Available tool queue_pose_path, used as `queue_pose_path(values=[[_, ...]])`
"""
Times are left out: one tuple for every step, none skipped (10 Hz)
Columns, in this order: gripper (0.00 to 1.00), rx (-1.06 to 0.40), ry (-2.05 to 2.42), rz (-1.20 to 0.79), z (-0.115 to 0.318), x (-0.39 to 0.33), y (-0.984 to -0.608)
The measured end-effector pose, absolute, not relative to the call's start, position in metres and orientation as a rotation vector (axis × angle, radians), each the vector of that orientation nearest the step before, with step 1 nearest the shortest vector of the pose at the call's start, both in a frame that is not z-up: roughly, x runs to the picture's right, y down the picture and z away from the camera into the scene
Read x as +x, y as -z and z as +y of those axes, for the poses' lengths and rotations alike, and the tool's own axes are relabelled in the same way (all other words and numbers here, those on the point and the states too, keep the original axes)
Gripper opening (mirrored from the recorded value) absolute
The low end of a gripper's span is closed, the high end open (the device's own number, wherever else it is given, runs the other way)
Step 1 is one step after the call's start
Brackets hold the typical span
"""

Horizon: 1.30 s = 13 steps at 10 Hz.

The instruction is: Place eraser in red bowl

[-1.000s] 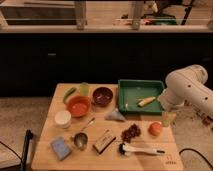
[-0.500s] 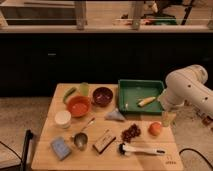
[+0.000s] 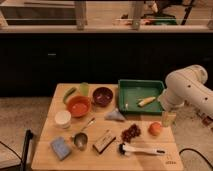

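The eraser (image 3: 104, 140), a small block with a dark base and pale top, lies on the wooden table (image 3: 47, 127) near the front middle. The red bowl (image 3: 79, 106) stands at the left middle, apart from the eraser, with a darker maroon bowl (image 3: 102, 96) beside it. My gripper (image 3: 168, 119) hangs at the table's right edge under the white arm (image 3: 187, 90), far to the right of the eraser and next to an orange fruit (image 3: 155, 129). It holds nothing that I can see.
A green tray (image 3: 131, 90) at the back right holds a yellowish item (image 3: 146, 101). Also on the table: a blue sponge (image 3: 60, 147), white cup (image 3: 62, 119), metal scoop (image 3: 80, 140), crumpled cloth (image 3: 115, 115), dark grapes (image 3: 131, 133) and a brush (image 3: 140, 149).
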<state>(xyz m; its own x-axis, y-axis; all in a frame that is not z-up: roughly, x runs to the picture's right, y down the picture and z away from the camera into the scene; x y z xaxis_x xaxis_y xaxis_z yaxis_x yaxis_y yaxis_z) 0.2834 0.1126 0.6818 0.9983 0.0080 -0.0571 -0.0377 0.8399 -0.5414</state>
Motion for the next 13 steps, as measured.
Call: queue_pose_path(values=[[0.80, -0.572, -0.003, 0.055, 0.119, 0.274, -0.679], [0.80, -0.571, 0.012, 0.057, 0.124, 0.267, -0.677], [0.80, -0.571, 0.030, 0.061, 0.127, 0.261, -0.677], [0.80, -0.573, 0.042, 0.065, 0.129, 0.257, -0.677], [0.80, -0.574, 0.053, 0.066, 0.132, 0.253, -0.677], [0.80, -0.576, 0.065, 0.068, 0.134, 0.248, -0.677], [0.80, -0.576, 0.075, 0.070, 0.137, 0.240, -0.676], [0.80, -0.575, 0.086, 0.073, 0.140, 0.233, -0.675], [0.80, -0.575, 0.106, 0.075, 0.143, 0.222, -0.675], [0.80, -0.574, 0.121, 0.074, 0.144, 0.214, -0.675], [0.80, -0.575, 0.130, 0.075, 0.145, 0.210, -0.675], [0.80, -0.575, 0.135, 0.077, 0.146, 0.209, -0.674], [0.80, -0.576, 0.147, 0.074, 0.148, 0.200, -0.674]])
